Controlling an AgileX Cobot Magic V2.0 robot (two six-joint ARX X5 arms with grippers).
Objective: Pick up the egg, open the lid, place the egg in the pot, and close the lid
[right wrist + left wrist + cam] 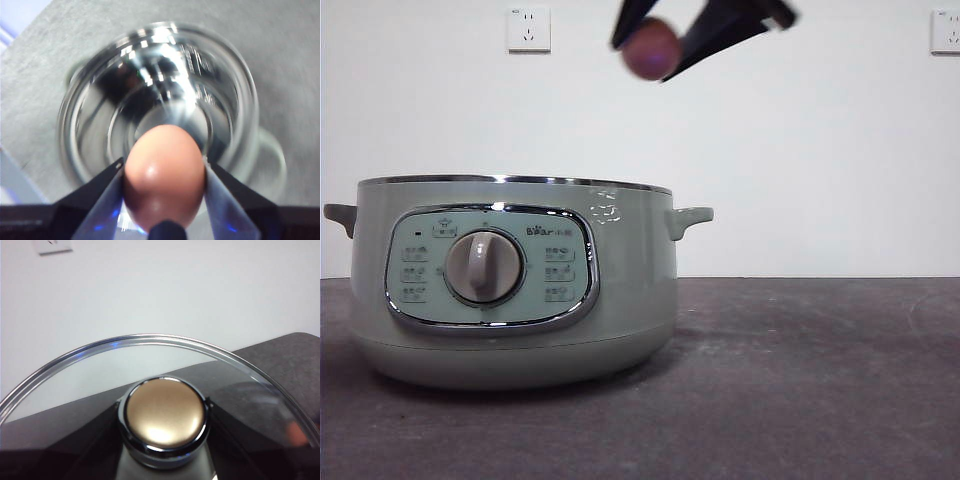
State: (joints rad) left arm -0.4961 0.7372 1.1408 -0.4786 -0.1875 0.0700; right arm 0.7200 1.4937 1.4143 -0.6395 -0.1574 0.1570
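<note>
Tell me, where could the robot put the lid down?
The table right of the pot is bare, out to the picture's edge. A bare strip also runs in front of the pot. Above the pot it is crowded: the right hand holds the egg there.

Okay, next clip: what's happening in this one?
The right tool holds the egg in the air above the open pot, whose shiny inside shows below it. The left tool grips the lid by its knob, lifted clear of the pot. The egg is not in yet.
</note>
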